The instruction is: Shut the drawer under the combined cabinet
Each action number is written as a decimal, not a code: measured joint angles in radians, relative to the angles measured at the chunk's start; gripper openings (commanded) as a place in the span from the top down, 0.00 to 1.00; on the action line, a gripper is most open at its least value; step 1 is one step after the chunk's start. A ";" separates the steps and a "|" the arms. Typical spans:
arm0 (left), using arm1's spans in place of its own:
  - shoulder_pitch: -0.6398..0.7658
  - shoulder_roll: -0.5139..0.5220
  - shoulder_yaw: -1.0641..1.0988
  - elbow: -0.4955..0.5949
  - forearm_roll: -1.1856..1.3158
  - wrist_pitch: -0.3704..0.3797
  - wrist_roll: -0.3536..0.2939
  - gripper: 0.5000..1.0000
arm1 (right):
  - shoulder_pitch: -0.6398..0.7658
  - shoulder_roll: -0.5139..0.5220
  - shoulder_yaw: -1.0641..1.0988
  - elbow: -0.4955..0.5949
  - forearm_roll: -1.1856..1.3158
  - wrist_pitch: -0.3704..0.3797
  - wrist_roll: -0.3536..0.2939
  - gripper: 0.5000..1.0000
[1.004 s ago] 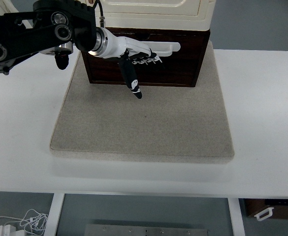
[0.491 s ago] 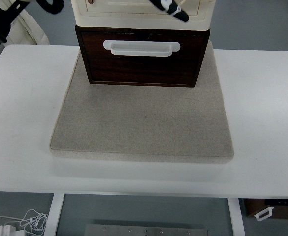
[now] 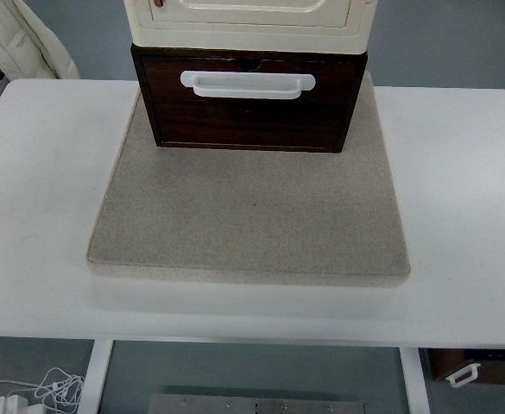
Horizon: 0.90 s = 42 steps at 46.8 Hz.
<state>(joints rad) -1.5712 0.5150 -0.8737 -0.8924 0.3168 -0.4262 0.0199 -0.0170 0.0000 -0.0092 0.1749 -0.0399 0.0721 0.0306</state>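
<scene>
Combined cabinet (image 3: 248, 17), cream upper unit over a dark wood drawer (image 3: 252, 108) with a white handle (image 3: 248, 84), stands at twelve o'clock on a grey mat (image 3: 252, 216) atop the white table (image 3: 36, 172). The drawer front sits roughly flush beneath the upper unit, so closing looks done or nearly so. Neither robot hand is in view, so their finger state cannot be told.

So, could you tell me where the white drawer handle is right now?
In the top view, the white handle sits top centre on the dark wooden drawer, just below the cream cabinet.
</scene>
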 measured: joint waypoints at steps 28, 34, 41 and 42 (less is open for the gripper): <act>-0.098 0.029 -0.012 0.607 -0.342 0.052 0.011 0.01 | -0.001 0.000 0.000 0.000 0.000 -0.001 0.000 0.10; -0.038 0.027 -0.008 0.668 -0.351 0.052 0.012 0.01 | 0.000 0.000 -0.001 0.000 0.000 0.000 0.000 0.10; 0.082 0.023 -0.016 0.676 -0.364 0.052 0.012 0.01 | -0.001 0.000 0.000 0.000 0.000 0.000 0.000 0.10; 0.098 0.022 -0.016 0.676 -0.370 0.053 0.014 0.01 | -0.001 0.000 0.000 0.000 0.000 0.000 0.000 0.10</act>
<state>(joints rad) -1.4736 0.5372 -0.8896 -0.2164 -0.0530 -0.3734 0.0338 -0.0182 0.0000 -0.0094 0.1748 -0.0399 0.0719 0.0306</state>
